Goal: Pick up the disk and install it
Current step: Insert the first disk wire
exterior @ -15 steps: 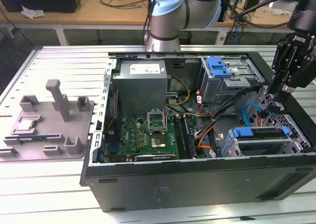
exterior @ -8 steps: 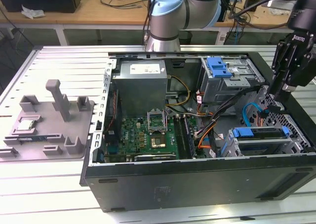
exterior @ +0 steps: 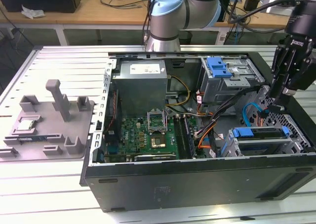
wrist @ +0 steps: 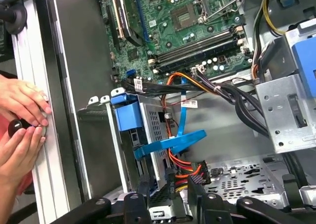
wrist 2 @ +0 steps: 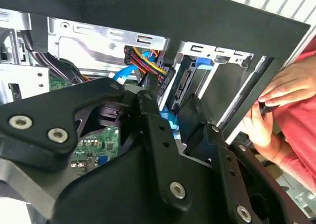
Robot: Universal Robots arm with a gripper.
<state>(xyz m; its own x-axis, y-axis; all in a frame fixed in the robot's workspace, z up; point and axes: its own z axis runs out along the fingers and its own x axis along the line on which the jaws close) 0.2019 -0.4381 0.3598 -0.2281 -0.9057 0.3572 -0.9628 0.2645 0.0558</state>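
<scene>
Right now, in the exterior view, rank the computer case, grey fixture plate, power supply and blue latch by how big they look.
Largest to smallest:
1. computer case
2. grey fixture plate
3. power supply
4. blue latch

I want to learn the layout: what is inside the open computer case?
Visible: a green motherboard, a grey power supply, a metal drive cage with a blue latch, and cables. The cage's walls cover its contents.

My arm [exterior: 170, 14] is bent toward the exterior view's right, its wrist [exterior: 302, 21] turned down at a slant, and the end effector [exterior: 279, 94] hangs low with its two fingers [wrist: 143, 192] spread apart.
</scene>
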